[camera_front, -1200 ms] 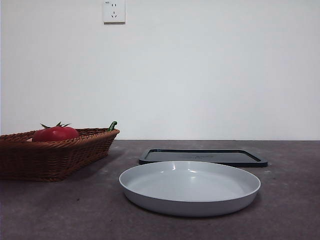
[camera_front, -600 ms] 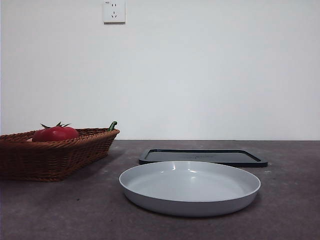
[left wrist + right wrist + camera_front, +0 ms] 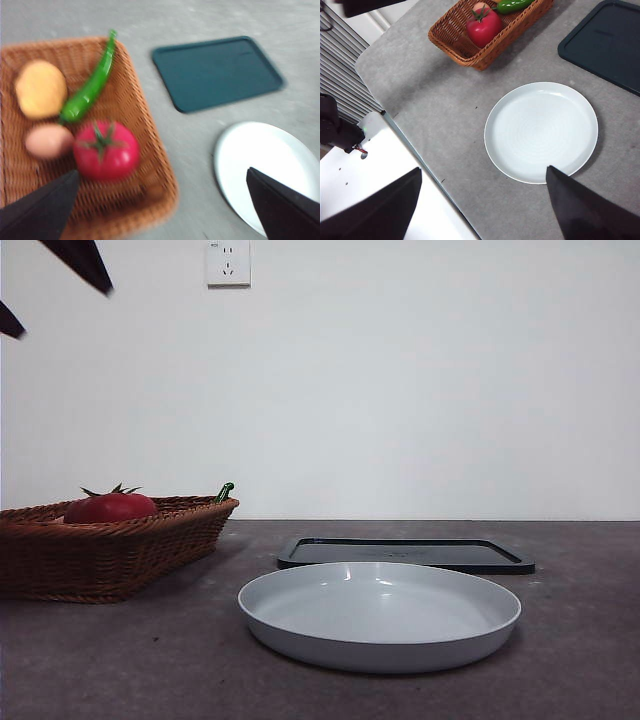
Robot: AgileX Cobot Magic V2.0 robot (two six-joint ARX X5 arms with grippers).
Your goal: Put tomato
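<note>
The red tomato (image 3: 111,507) with its green crown lies in the brown wicker basket (image 3: 150,540) at the left; the wrist views also show the tomato (image 3: 106,150) (image 3: 483,26). My left gripper (image 3: 161,171) hangs open high above the basket's near end, the tomato apart from its jaws. In the front view the left gripper (image 3: 65,312) shows only as two black tips at the top left corner. My right gripper (image 3: 481,171) is open and empty, high over the table's near edge, by the white plate (image 3: 541,131).
Beside the tomato in the basket lie a green pepper (image 3: 90,85), a yellow-orange fruit (image 3: 41,89) and a pale pink fruit (image 3: 49,141). A white plate (image 3: 380,615) sits mid-table, with a dark flat tray (image 3: 405,553) behind it. A wall socket (image 3: 228,262) is on the back wall.
Two black jaw tips have come into the top left corner of the front view, above the basket. The tomato, plate and tray have not moved.
</note>
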